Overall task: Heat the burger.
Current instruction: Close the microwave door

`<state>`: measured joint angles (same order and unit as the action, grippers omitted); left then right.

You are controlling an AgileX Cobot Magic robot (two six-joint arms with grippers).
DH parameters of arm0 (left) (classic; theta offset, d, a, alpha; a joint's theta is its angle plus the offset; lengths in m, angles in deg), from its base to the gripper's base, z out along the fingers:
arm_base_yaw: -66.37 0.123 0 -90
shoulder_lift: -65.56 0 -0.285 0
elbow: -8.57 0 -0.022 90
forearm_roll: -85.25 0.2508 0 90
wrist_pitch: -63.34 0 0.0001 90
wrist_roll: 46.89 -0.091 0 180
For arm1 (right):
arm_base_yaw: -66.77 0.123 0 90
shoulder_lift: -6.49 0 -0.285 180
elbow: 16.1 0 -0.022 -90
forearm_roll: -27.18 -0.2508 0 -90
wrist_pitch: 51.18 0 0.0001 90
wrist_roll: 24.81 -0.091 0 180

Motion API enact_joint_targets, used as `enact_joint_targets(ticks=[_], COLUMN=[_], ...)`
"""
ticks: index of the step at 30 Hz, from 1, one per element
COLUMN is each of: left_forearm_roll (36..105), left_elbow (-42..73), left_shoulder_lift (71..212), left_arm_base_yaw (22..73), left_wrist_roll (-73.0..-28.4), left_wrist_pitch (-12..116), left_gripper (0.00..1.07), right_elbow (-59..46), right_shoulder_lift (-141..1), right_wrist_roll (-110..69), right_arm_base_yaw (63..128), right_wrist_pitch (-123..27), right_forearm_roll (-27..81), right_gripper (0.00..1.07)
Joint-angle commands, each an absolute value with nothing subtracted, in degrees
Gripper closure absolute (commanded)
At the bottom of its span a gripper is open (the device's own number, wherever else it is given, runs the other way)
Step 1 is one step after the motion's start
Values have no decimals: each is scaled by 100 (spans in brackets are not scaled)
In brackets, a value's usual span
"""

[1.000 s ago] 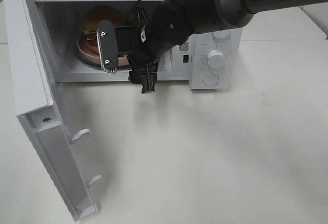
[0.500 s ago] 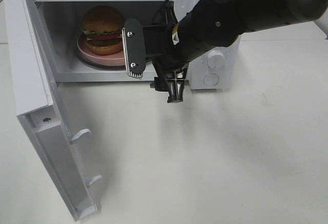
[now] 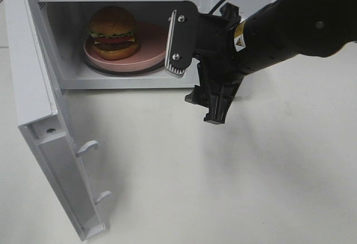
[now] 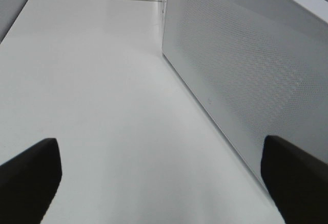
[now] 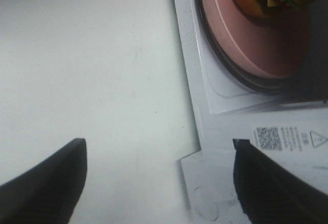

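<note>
The right end effector (image 5: 161, 183) hangs spread and empty just outside the mouth of the microwave (image 3: 72, 79). The left end effector (image 4: 163, 178), also spread and holding nothing, waits over the desk (image 3: 223, 188) near a perforated white panel of the oven. The burger (image 3: 113, 32) sits on the pink plate (image 3: 153, 51) inside the cavity. Loading looks done. The door (image 3: 39, 115) stands wide open, so closing it and starting the heat remain.

1. Left gripper (image 4: 164, 183): two dark fingertips (image 4: 28, 175) set wide apart, nothing between them.
2. White table (image 4: 92, 80) underneath, with a seam at its far end.
3. White microwave (image 4: 241, 70) side wall, finely dotted, standing on the table close beside one fingertip.
</note>
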<state>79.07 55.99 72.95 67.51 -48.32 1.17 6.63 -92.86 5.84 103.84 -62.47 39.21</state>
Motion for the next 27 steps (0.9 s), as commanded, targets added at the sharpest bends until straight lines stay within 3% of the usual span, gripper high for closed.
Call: enact_joint_targets(ticks=[1, 11, 27], left_forearm_roll=[7901, 7901, 7901], left_elbow=[5617, 5617, 5617], left_shoulder_lift=[7209, 7209, 7209], left_arm_base_yaw=[6751, 6751, 6751], left_wrist_roll=[-4815, -4815, -4815], left_wrist_pitch=[197, 197, 197], left_gripper=[9, 9, 9], right_elbow=[869, 886, 1024], right_shoulder_lift=[-8839, -7951, -6719], right_wrist_roll=[-115, -2252, -2642], right_arm_base_yaw=[10367, 10367, 10367], right_wrist_pitch=[-6522, -8842, -10584], right_forearm_roll=[3824, 3841, 3772], right_gripper=[31, 31, 31])
